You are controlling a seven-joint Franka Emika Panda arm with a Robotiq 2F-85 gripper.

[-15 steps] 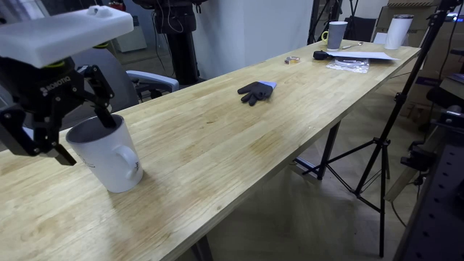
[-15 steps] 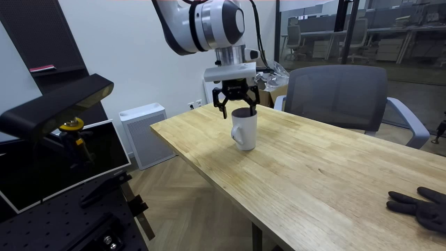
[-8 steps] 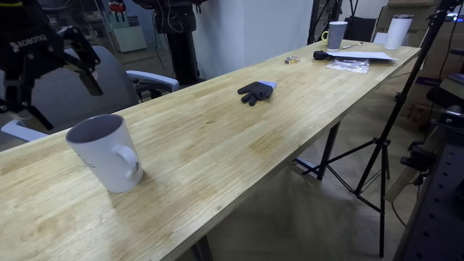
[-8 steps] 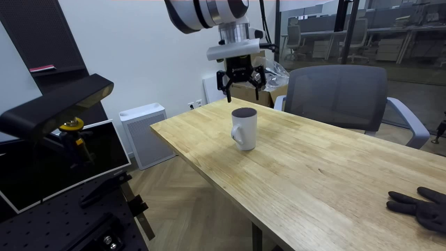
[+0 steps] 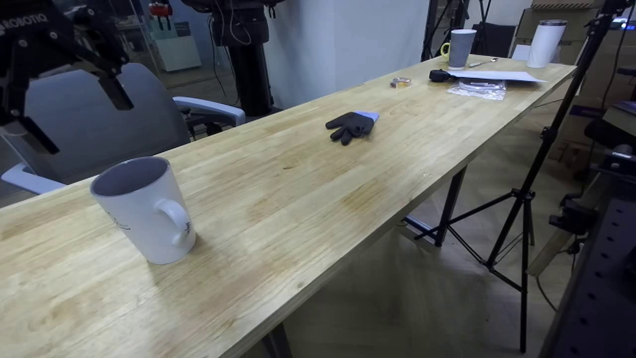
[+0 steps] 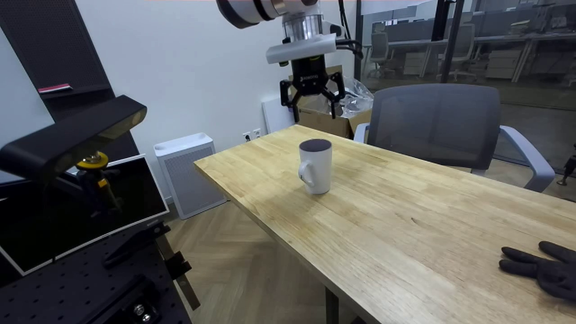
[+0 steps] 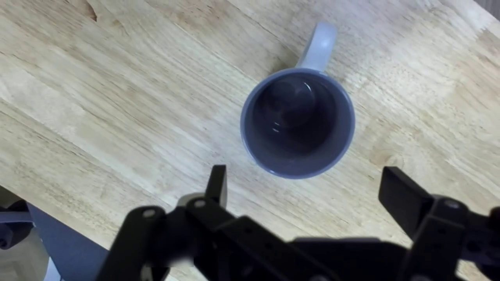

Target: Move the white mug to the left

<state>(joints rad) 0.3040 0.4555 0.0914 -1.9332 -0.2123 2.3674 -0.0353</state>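
See the white mug (image 6: 320,171) standing upright on the wooden tabletop (image 6: 387,234), near one end. Note the tool (image 6: 315,117) hanging in the air, higher than the mug, with fingers (image 7: 404,199) parted wide and clear of it. In the wrist view, look down from above into the dark inside of the mug, with the handle (image 7: 318,47) pointing away from the tool. Spot a black glove (image 5: 358,127) lying well apart from the mug, farther along the tabletop, then a tall grey cup (image 5: 461,49) and a white tumbler (image 5: 546,44) near the far end.
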